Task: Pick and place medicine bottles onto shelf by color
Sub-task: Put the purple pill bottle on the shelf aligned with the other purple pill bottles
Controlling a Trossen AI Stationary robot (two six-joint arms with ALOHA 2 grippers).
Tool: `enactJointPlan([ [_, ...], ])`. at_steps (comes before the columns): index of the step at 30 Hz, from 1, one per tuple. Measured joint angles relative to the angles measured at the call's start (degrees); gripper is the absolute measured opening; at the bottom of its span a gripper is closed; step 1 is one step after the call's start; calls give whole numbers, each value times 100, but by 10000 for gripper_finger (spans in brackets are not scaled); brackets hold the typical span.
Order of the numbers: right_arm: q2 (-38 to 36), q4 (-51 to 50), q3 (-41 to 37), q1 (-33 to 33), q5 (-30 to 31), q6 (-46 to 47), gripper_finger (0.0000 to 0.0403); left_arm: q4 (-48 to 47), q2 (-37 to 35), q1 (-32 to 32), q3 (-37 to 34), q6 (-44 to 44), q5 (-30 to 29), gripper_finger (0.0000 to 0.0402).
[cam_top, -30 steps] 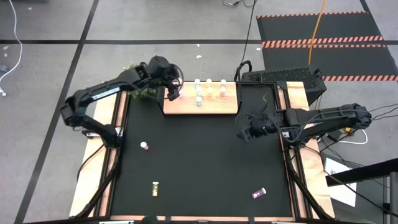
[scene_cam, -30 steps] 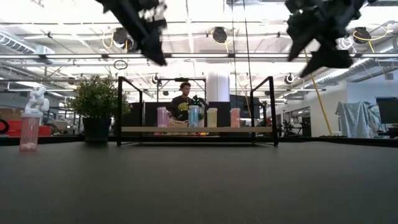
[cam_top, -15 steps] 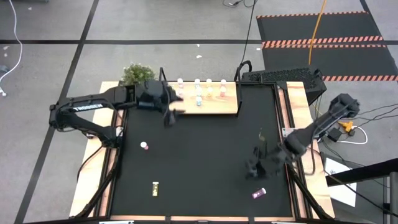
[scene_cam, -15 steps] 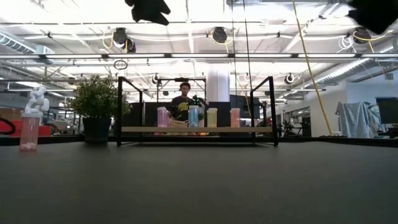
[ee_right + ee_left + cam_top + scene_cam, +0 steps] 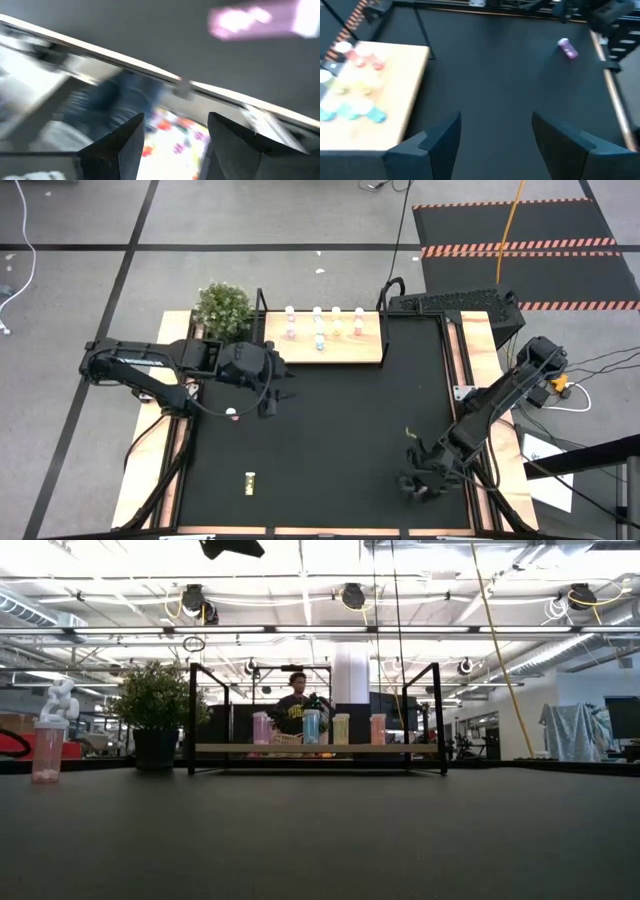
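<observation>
Nearest you on the black worktop [image 5: 330, 440], your right gripper [image 5: 418, 482] sits low by the near right corner, its jaws apart with nothing between them. In its wrist view a purple bottle [image 5: 257, 19] lies on its side just ahead of the fingers [image 5: 117, 145]. On the near left of the worktop a yellow bottle [image 5: 249, 480] lies on its side, well apart from everything else.

Farther in, a pink bottle [image 5: 231, 414] stands near the left edge. Your left gripper [image 5: 270, 395] hangs above the worktop just to the right of it, jaws apart and empty. Its wrist view looks across to the purple bottle lying by the right rail.

At the far edge stands the shelf [image 5: 322, 350], a light wooden board with black posts. On it you have a row of bottles [image 5: 320, 326] with white caps: pink, teal, yellow and orange. A potted plant [image 5: 223, 307] sits just left of the shelf. In the low view a person [image 5: 296, 702] shows in the room behind it.
</observation>
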Motion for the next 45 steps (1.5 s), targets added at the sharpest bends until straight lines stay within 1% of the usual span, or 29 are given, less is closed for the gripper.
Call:
enactJointPlan([
  [3,78,2,-158,198,-591,157,210,-4,4,-242,0,-130,-2,243],
  [5,109,18,-299,279,-798,177,210,-5,2,-389,0,-132,-36,244],
  [11,113,35,-813,286,-806,177,210,-44,2,-615,0,-155,-422,243],
  [14,113,77,-996,245,-773,175,210,-43,2,-627,0,-213,-474,244],
  [17,113,100,-1073,186,-603,159,210,-40,2,-627,0,-186,-522,244],
  [23,113,102,-1172,-45,-192,73,210,9,2,-583,0,-37,-914,244],
  [27,113,475,-1238,-254,-108,-9,210,133,2,-446,2,-33,-944,244],
  [31,69,865,-1250,-485,424,-425,210,284,2,-324,4,-22,-944,244],
  [34,9,850,-1250,-654,702,-897,210,316,2,-244,4,-20,-946,244],
  [36,-25,866,-1250,-722,768,-1106,210,315,2,-195,4,-20,-946,244],
  [38,-40,849,-1228,-735,699,-936,210,315,2,-153,4,-20,-944,244],
  [40,-40,859,-1095,-643,432,-422,210,313,2,-128,4,-20,-938,244],
  [42,-44,876,-907,-416,113,159,210,294,2,-125,4,-22,-935,244],
  [45,34,715,-572,-172,51,213,210,140,2,-139,4,-71,-923,244],
])
